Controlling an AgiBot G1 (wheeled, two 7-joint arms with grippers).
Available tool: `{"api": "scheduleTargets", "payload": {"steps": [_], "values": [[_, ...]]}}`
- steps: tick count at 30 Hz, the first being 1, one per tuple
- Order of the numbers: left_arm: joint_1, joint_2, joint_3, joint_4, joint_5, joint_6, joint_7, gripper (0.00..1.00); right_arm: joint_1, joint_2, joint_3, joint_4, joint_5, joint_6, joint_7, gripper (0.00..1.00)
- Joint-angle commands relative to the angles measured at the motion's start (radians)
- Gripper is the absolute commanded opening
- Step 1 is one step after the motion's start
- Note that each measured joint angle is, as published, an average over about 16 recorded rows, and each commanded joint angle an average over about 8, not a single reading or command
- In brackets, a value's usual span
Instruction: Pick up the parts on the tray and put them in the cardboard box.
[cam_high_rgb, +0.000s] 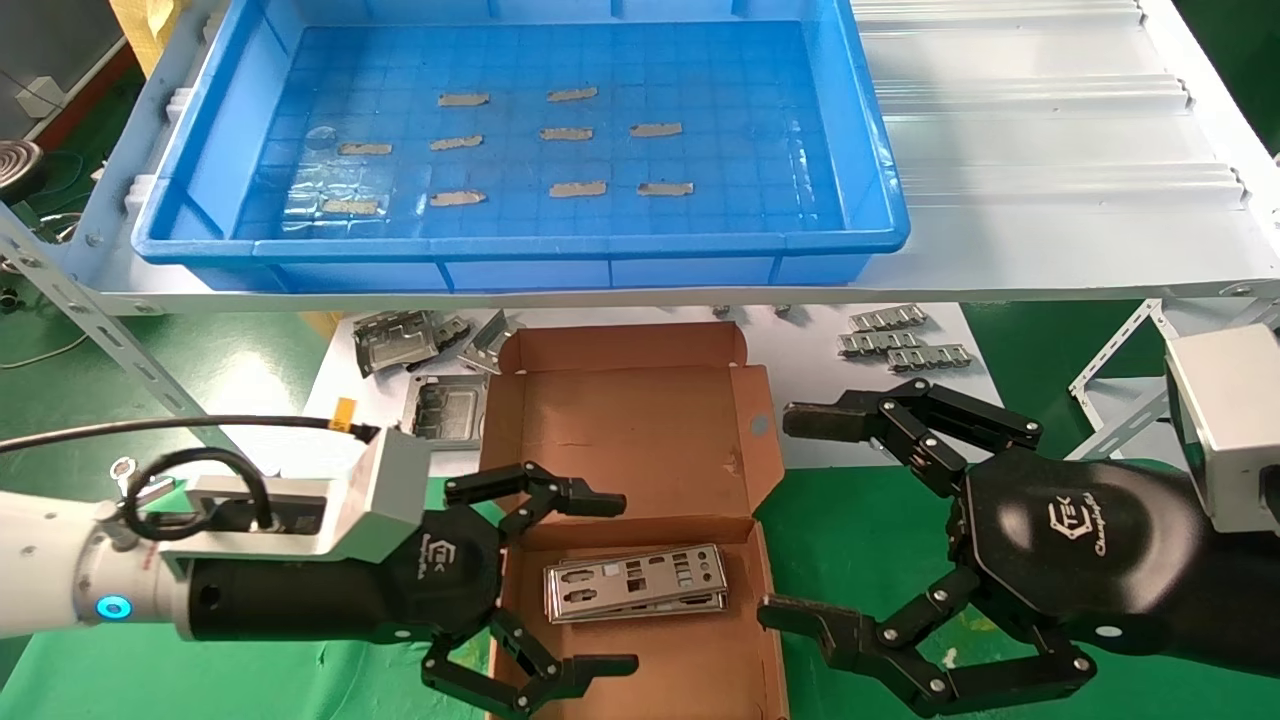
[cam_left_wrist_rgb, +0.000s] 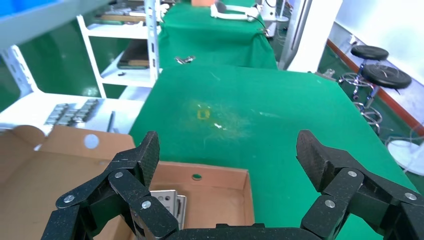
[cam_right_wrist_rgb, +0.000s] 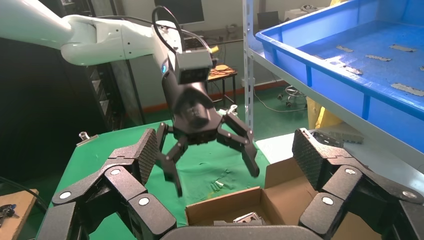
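Reaching in from the left, well above the green table, with the left gripper spread wide and holding nothing. Fingers pointing across the cardboard box, one fingertip above the box's near compartment, the other at the fold of the box's lid. Between them and a little beyond, lying flat on the box floor: the parts, a small stack of thin silver plates with port cut-outs, not touched by either finger. Seen again in the left wrist view, just behind one finger, in the box's corner.

Coming in from the right, the right gripper also opened wide and empty, its fingers aimed toward the box's right wall, just beside it, apart from the plates.

Above, on the white shelf, the tray, blue, carrying only short grey tape strips. Behind the box, on the white sheet, grey metal brackets and ridged strips.
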Motion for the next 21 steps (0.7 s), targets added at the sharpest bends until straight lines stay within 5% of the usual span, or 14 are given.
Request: {"api": "scheduleTargets", "payload": {"steps": [1, 21], "values": [[0.009, -0.013, -0.014, -0.016, -0.009, 0.000, -0.011, 1.00, 0.000, 0.000, 0.000, 0.000, 0.000, 0.000, 0.000, 1.00], [0.104, -0.138, -0.158, -0.181, -0.099, 0.003, -0.119, 1.00, 0.000, 0.000, 0.000, 0.000, 0.000, 0.000, 0.000, 1.00]]}}
